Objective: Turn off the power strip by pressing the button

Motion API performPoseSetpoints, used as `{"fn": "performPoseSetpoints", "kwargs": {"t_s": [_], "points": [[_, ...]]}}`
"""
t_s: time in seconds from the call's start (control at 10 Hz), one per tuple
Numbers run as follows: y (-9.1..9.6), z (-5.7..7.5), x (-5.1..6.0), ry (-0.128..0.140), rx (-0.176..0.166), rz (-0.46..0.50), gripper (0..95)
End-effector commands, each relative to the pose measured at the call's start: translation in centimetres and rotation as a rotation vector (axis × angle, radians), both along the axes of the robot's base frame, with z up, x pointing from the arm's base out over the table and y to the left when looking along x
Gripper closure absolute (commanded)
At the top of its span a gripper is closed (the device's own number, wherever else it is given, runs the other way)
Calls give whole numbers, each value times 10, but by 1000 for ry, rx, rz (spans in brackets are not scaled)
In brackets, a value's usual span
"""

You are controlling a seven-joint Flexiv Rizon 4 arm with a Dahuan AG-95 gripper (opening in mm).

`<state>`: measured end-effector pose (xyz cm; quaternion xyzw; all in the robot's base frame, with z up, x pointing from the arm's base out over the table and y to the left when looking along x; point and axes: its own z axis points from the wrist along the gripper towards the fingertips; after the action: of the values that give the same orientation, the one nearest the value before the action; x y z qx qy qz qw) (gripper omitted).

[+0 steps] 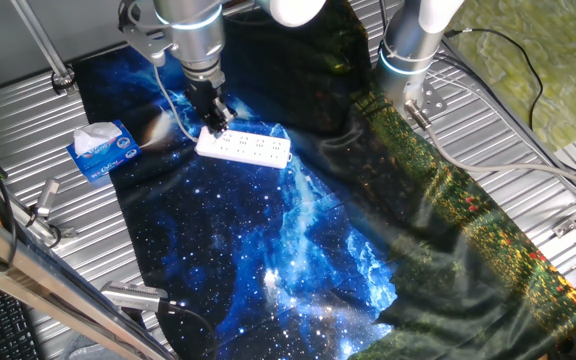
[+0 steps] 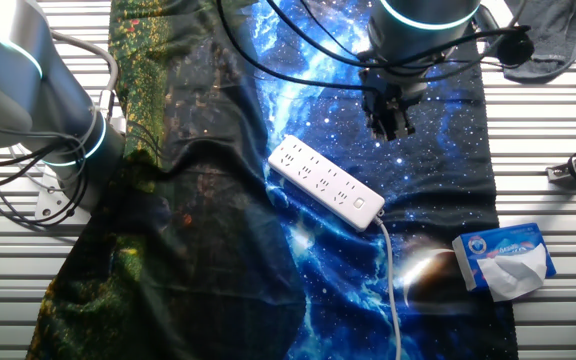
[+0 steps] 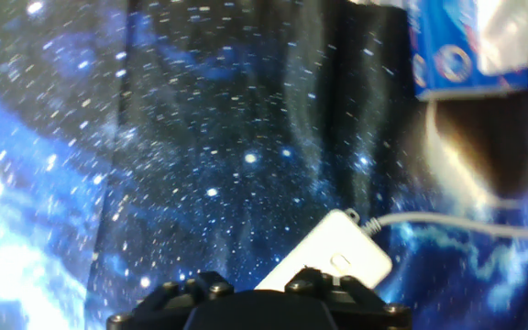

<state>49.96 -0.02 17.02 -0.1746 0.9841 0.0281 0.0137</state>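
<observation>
Showing strip's (image 3: 333, 261) button (image 3: 341, 261), hand view hides hand (image 2: 390, 125) opening; can't tell.

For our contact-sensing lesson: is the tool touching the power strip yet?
Apart. In the other fixed view, starry cloth shows between the tool and the power strip, so the tool hangs clear of it; the hand view agrees.

The hand view is blurred — the hand's body hides most of the power strip (image 3: 337, 261), fingertips unseen.
</observation>
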Motion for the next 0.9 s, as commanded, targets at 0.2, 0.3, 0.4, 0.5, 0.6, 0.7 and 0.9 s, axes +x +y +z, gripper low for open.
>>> {"fn": "performPoseSetpoints", "kwargs": {"t_s": [0.2,0.3,0.4,0.5,0.6,0.7,0.9], "points": [[0,0,0,4,0,14,950],[0,0,1,9,-1,23,950],[0,-1,1,14,-5,44,950],[-1,-3,1,17,-13,82,950],[-1,-5,1,15,-17,108,950],[-4,-6,1,14,-36,164,950],[-15,-1,5,19,-69,240,760]]}}
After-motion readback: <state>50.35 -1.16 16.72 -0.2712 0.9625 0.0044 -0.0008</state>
